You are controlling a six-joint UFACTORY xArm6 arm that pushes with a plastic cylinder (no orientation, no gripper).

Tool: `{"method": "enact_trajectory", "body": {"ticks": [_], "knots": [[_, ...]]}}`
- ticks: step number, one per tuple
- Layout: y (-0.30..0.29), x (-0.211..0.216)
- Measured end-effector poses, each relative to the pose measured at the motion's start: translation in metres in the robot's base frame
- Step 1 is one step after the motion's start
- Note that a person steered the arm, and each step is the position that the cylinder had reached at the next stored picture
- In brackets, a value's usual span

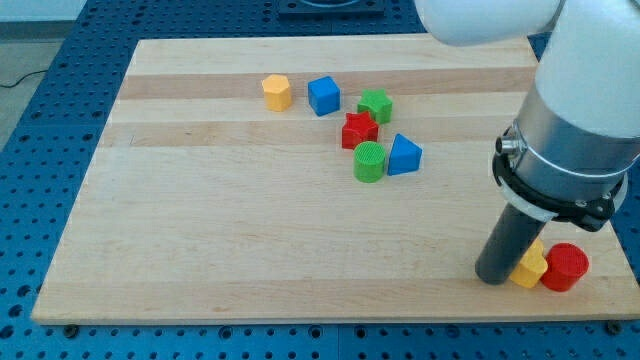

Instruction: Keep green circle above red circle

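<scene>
My tip (495,277) apparently touches yellow block (529,266), beside red circle (565,267).

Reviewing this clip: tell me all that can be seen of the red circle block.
The red circle is a short, ridged red cylinder of plastic look, standing flat near the board's bottom right corner. A yellow block touches its left side. My tip rests just left of that yellow block. The green circle sits far up-left.

yellow block (530,267) partly hidden behind rod, its shape unclear
</scene>
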State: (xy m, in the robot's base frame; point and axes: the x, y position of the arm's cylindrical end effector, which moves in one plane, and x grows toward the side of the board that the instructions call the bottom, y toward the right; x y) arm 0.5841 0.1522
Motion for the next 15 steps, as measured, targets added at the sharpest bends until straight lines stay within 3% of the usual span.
{"method": "enact_trajectory", "body": {"ticks": [2,4,5,7,11,15], "knots": [[-0.025,-0.047],[-0.114,-0.061],[-0.137,-0.099],[-0.137,-0.144],[-0.124,-0.166],[-0.088,-0.118]]}}
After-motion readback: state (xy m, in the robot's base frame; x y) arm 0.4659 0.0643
